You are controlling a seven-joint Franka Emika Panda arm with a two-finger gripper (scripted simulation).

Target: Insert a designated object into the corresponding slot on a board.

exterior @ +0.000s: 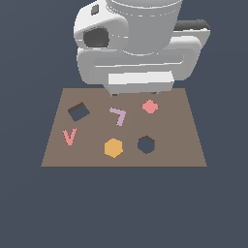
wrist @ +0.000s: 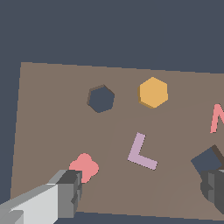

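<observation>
Only wristward: pincer fingertips (wrist: 70, 183) apart.

One board (exterior: 189, 145) – two recesses: hexagon slot (exterior: 146, 144), square recess (exterior: 78, 112); one loose piece, three set in the board.

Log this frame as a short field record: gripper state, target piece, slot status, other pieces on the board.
gripper: open, empty, above the board's far side
target piece: orange hexagon, flat on the board, beside the slot
slot: hexagonal recess, unfilled
other recess: square recess, unfilled
other pieces: pink V, lilac L, red-pink piece
</observation>
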